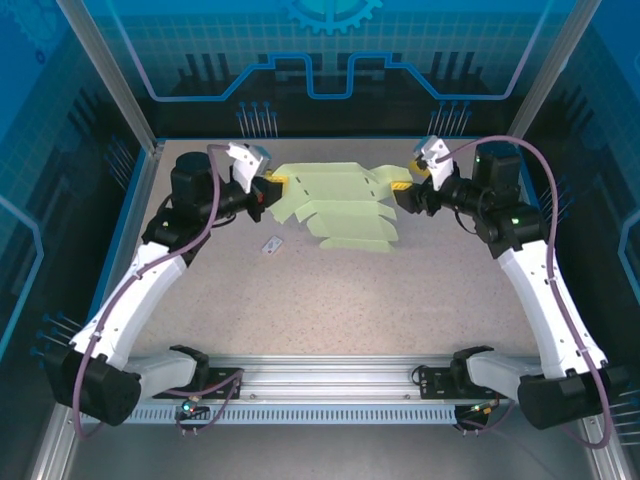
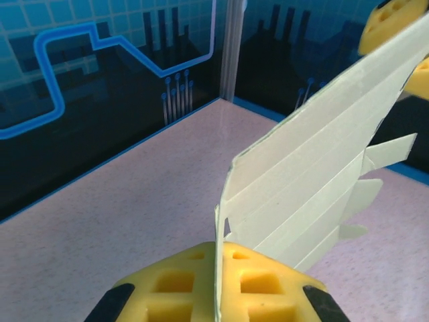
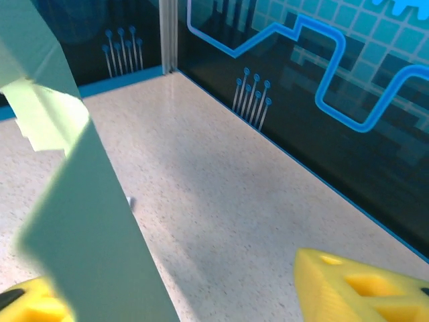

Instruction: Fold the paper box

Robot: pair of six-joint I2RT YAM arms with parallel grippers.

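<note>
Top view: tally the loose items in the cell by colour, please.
Mint-green: 1, the paper box, not yet folded
White: 1, the scrap on the table
Total: 2

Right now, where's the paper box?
In the top view the paper box, an unfolded sheet, spans the far centre between the left gripper, pinching its edge, and the right gripper.
</note>
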